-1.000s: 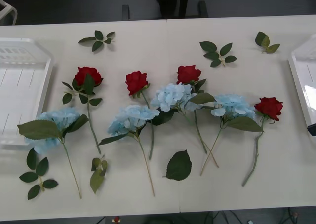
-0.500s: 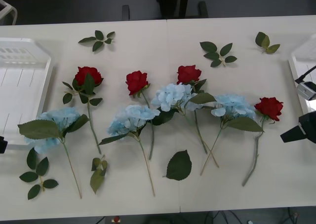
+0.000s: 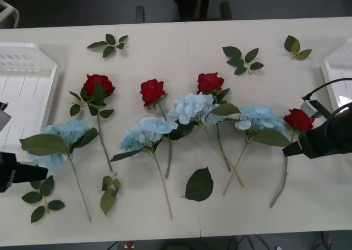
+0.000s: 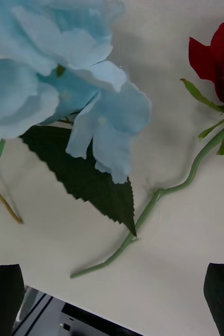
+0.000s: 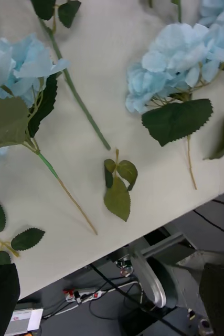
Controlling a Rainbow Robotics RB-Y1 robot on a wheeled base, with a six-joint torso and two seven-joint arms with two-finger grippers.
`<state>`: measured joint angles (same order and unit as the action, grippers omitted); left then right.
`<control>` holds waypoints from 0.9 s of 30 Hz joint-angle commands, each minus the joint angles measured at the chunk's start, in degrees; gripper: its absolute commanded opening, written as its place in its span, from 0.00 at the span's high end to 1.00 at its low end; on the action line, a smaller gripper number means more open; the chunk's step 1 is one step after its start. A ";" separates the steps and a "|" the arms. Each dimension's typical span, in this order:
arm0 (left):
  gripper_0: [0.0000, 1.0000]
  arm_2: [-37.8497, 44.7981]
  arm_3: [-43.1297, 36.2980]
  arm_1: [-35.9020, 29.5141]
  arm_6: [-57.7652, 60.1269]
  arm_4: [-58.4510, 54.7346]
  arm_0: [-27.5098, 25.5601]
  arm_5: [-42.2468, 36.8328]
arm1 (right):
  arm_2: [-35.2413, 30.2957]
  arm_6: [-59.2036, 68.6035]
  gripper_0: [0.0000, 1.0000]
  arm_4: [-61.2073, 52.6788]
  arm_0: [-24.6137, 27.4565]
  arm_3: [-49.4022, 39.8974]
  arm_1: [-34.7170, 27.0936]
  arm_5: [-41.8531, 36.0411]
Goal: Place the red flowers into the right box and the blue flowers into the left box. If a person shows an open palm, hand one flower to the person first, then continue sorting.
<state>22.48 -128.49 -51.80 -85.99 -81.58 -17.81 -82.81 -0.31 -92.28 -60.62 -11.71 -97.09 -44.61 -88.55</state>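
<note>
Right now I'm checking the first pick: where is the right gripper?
In the front view the right gripper hovers over the table's right side, by the stem of the rightmost red rose, just short of the right box.

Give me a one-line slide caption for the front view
Four red roses and four blue hydrangeas on the table, grippers at both edges, right one at the rightmost rose.

red flowers (image 3: pixel 152 91) deep red, blue flowers (image 3: pixel 147 131) pale blue, green leaves, left box (image 3: pixel 25 90) white
</note>
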 commanded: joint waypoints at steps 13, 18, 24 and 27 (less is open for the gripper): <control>0.00 -13.69 -2.73 10.76 10.67 25.24 1.55 6.52 | 4.35 0.52 0.00 3.75 -7.10 13.33 3.83 10.68; 0.00 -17.21 -2.38 10.93 13.39 31.48 4.19 6.52 | 4.35 -0.01 0.00 5.16 -7.71 16.14 4.97 12.09; 0.00 -20.81 0.61 12.07 17.52 36.58 8.32 6.52 | 4.35 -0.10 0.00 6.91 -7.71 16.14 5.85 12.88; 0.00 -22.83 2.63 12.07 17.52 38.60 9.90 6.78 | 4.35 -0.10 0.00 8.41 -7.71 16.23 6.56 13.41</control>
<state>1.73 -126.97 -40.81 -69.56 -44.68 -10.91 -76.94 3.90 -92.28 -53.61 -17.52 -80.63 -39.56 -75.93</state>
